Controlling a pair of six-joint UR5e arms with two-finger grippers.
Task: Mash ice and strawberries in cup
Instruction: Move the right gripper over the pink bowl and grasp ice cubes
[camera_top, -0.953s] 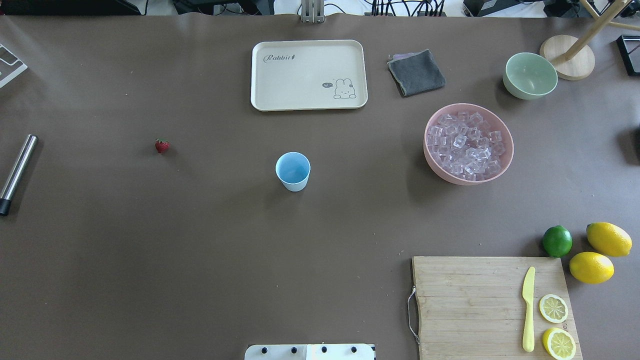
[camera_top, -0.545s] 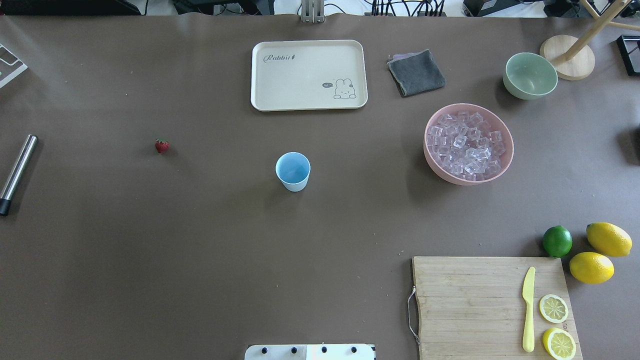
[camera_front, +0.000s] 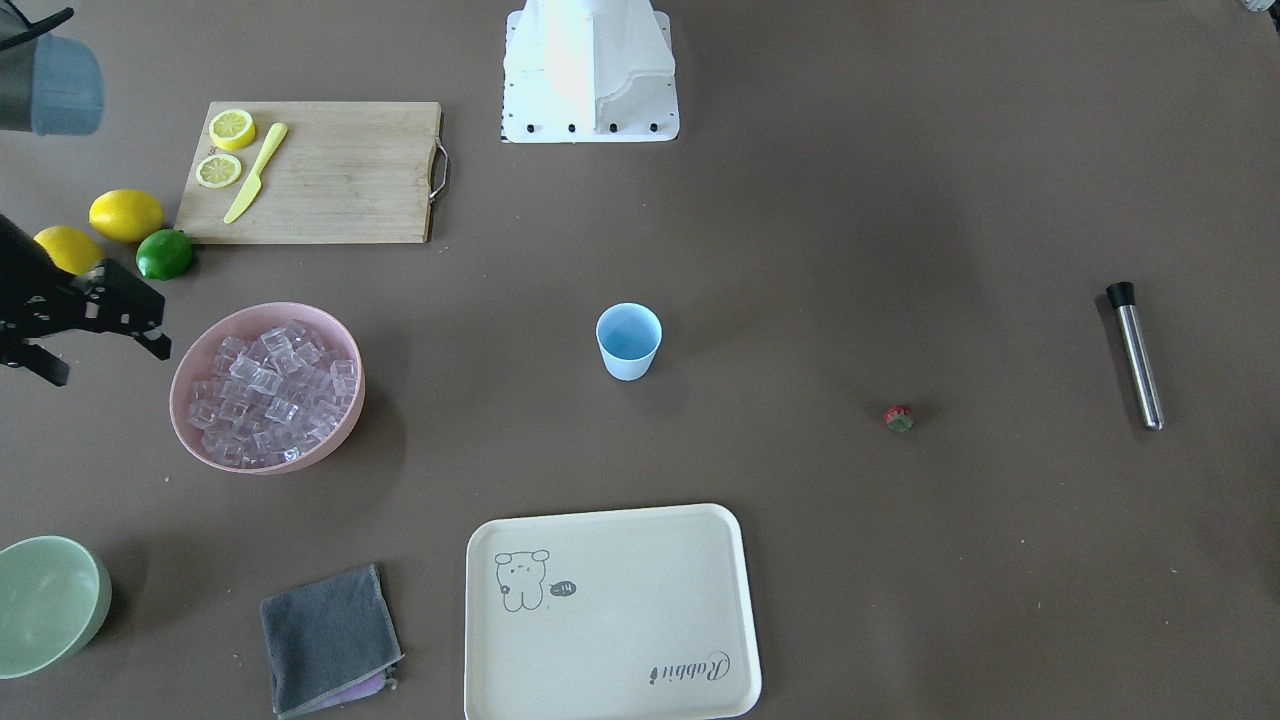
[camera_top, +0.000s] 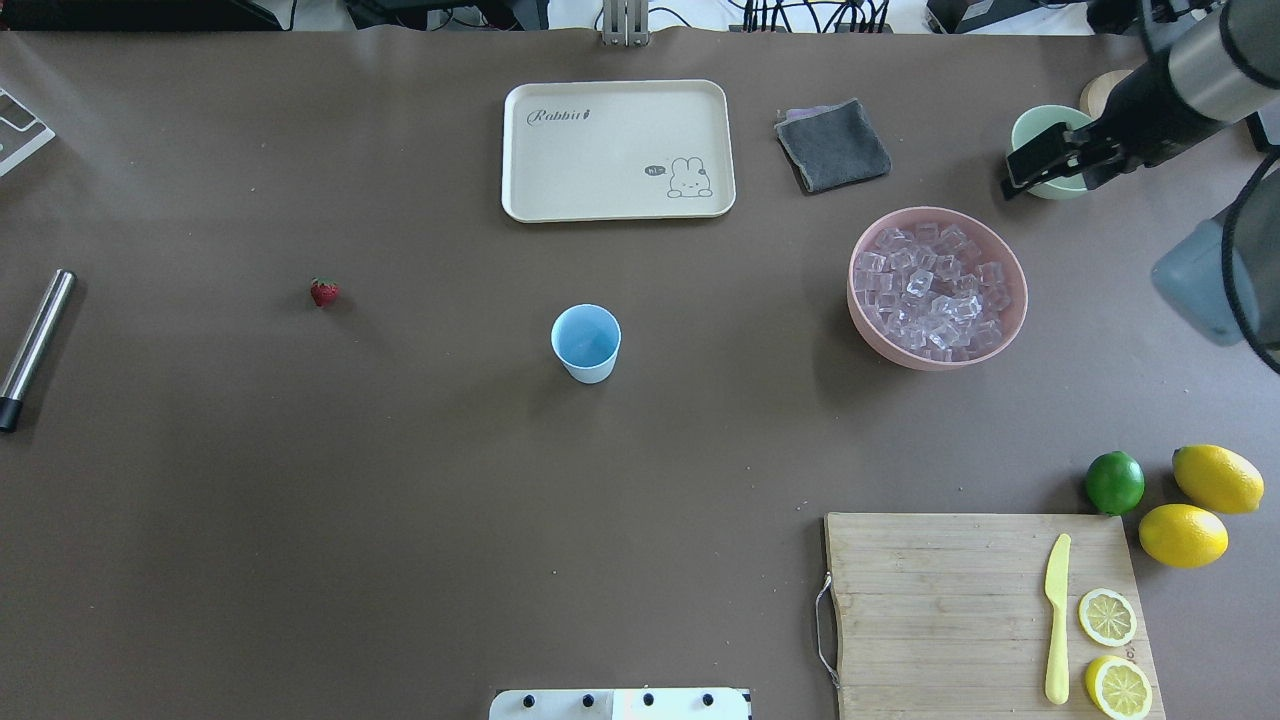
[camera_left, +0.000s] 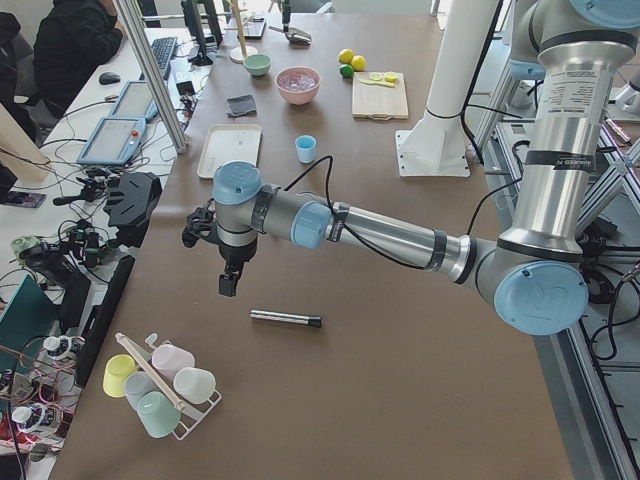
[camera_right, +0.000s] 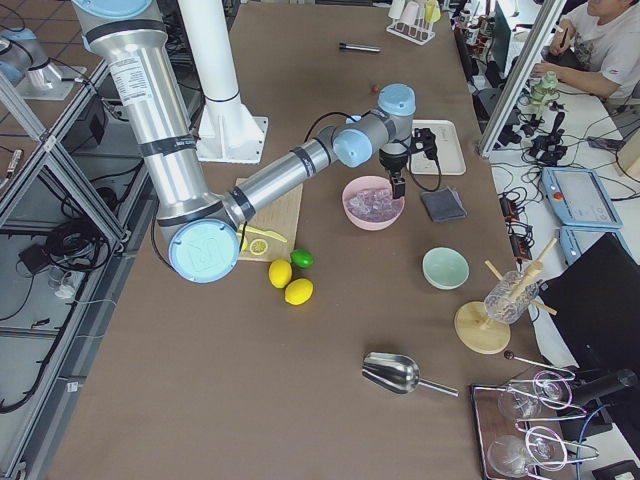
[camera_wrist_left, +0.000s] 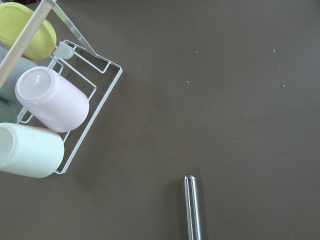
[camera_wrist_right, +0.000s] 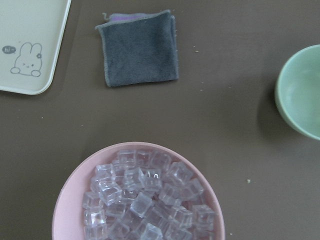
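The light-blue cup (camera_top: 586, 343) stands upright mid-table, also in the front view (camera_front: 629, 341); nothing shows inside it. The strawberry (camera_top: 323, 292) lies alone on the table to its left. The ice (camera_top: 930, 290) fills a pink bowl (camera_top: 900, 355) on the right and shows in the right wrist view (camera_wrist_right: 145, 200). My right gripper (camera_front: 108, 362) is open and empty, up in the air beside the pink bowl, over the pale green bowl (camera_top: 1050, 185) in the overhead view. My left gripper (camera_left: 228, 270) shows only in the left side view, above the table near a steel rod (camera_top: 35, 345); open or shut I cannot tell.
A cream tray (camera_top: 618, 150) and a grey cloth (camera_top: 833, 145) lie at the far side. A cutting board (camera_top: 940, 600) with a yellow knife and lemon slices, two lemons (camera_top: 1183, 535) and a lime (camera_top: 1114, 482) are near right. A cup rack (camera_wrist_left: 45, 110) is beyond the rod.
My right arm has come into the overhead view at the upper right, its gripper now over the green bowl. The cup, strawberry and ice have not moved.
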